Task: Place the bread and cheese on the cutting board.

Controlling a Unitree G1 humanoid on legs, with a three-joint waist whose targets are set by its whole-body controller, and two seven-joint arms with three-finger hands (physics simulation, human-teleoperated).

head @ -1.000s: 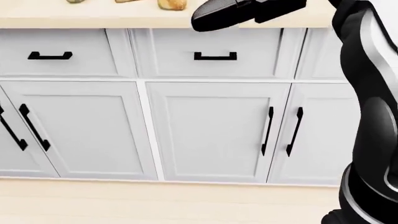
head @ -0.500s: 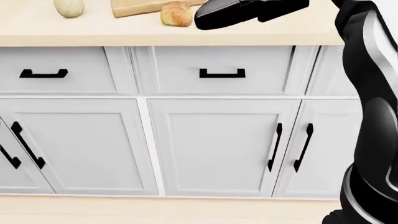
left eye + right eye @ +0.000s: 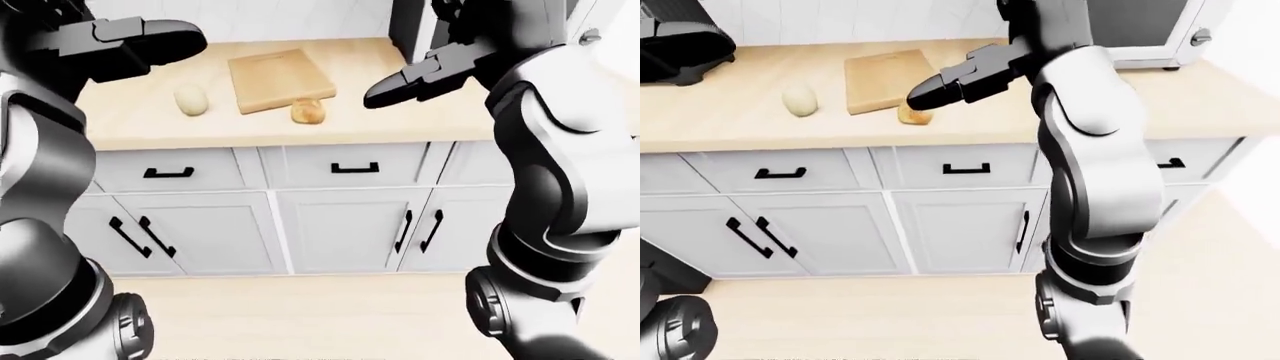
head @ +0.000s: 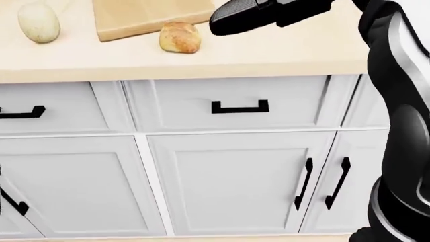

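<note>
Bread point(image 3: 308, 111) touching cutting board point(image 3: 278, 77) corner, cheese point(image 3: 190, 100) upright left; right hand point(image 3: 405, 88) empty, left hand point(image 3: 150, 41) unclear.

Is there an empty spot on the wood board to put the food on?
Yes. The cutting board is bare on top. The bread sits at its lower right corner, and the cheese lies apart to its left. The counter under the right hand is bare too.

We see the bread point(image 4: 179, 37) just beside the cutting board point(image 4: 151, 16) near the counter point(image 4: 289, 53) edge. Our right hand point(image 4: 235, 17) hovers beside it, above white cabinets point(image 4: 228, 176).
</note>
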